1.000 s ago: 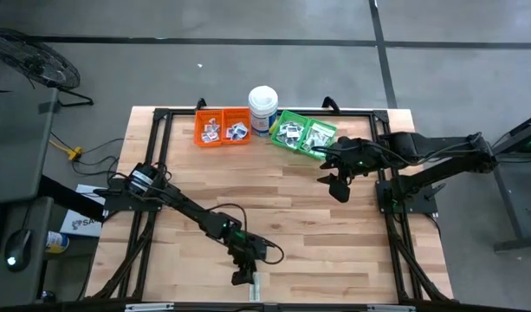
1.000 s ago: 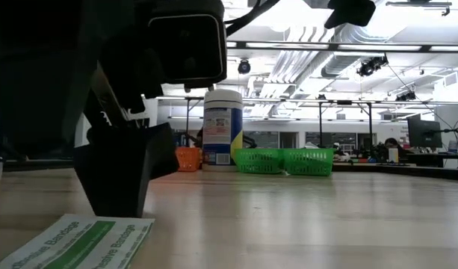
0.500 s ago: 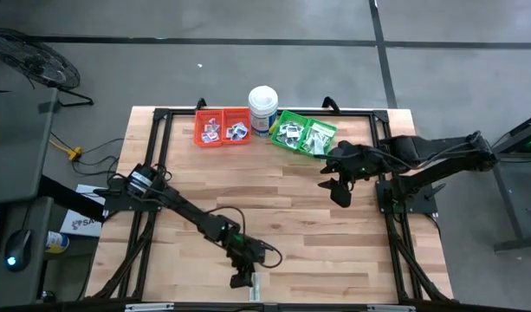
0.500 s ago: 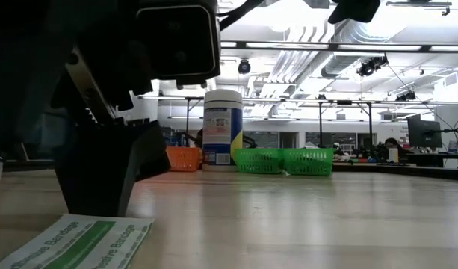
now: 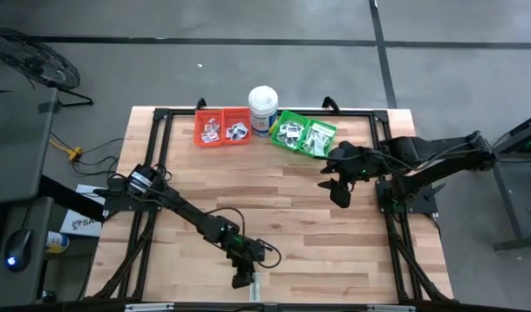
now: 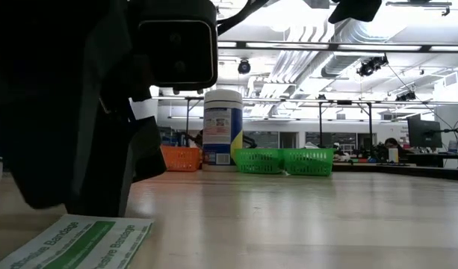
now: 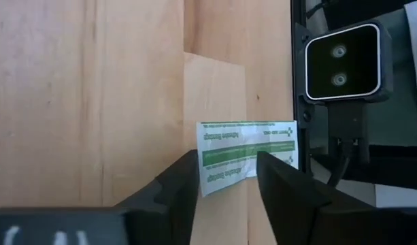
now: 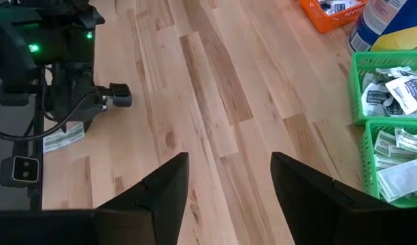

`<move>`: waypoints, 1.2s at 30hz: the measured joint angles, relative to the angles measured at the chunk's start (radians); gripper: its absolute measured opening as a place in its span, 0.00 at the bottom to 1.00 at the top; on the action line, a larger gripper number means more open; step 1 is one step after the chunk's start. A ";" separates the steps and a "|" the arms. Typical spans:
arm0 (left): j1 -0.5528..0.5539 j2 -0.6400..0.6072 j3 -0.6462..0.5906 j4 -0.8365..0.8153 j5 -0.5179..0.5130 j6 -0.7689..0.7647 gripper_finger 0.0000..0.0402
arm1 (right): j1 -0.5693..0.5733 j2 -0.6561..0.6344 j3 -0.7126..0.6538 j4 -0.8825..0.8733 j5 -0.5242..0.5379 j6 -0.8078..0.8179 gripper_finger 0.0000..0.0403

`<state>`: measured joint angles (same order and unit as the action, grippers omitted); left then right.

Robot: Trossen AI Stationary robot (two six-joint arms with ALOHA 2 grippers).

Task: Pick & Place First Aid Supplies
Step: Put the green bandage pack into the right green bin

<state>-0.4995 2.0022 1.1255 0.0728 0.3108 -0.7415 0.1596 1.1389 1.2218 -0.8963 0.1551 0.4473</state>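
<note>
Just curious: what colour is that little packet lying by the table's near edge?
White with a green band and green print, clearest in the left wrist view: bandage packet.

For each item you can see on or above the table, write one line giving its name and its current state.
Bandage strip: flat on the table, not lifted.
Left gripper: fingers open, straddling the strip's end.
Right gripper: fingers open, empty, above the table near the green bins.
Green bins: holding packets.
Orange bins: holding packets.
White tub: upright, lid on.
</note>
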 joint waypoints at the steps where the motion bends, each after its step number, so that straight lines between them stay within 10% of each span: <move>1: 0.000 0.000 0.000 -0.001 -0.004 0.000 0.36 | 0.000 0.000 0.000 0.000 0.000 0.000 0.50; 36: 0.002 -0.005 0.000 -0.020 -0.011 0.031 0.00 | 0.000 0.000 0.000 -0.001 -0.001 -0.002 0.50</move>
<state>-0.4976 1.9976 1.1255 0.0528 0.2996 -0.7101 0.1593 1.1393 1.2217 -0.8970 0.1540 0.4450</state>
